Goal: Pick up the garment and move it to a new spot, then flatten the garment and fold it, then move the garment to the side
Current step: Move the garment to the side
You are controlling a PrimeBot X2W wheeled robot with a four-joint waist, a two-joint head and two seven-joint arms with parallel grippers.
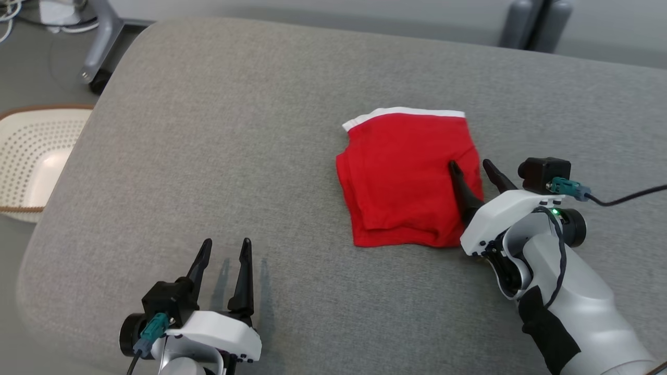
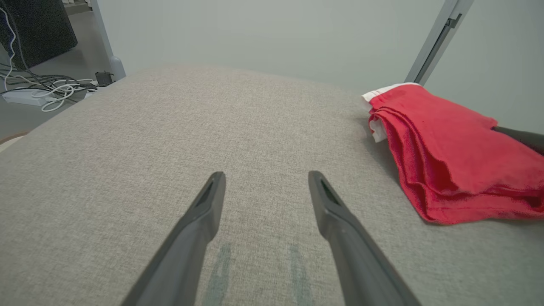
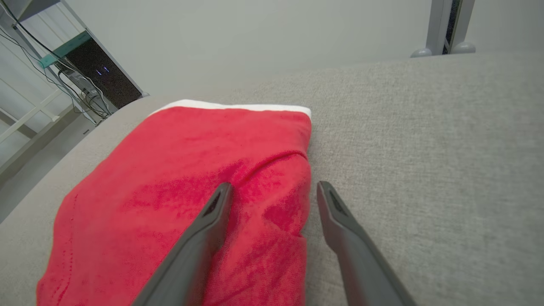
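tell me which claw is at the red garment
The right claw, straddling the right edge of the red garment, one finger over it; the left claw sits apart over bare grey cushion.

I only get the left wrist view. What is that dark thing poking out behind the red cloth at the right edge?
Observer: A finger of the right gripper, over the folded red shorts.
Operator: Is it gripping them?
Observer: No, its jaws stand open, astride the shorts' right edge: one finger over cloth, one over the grey cushion.
Operator: Anything else around?
Observer: A white perforated basket beside the cushion's left edge.
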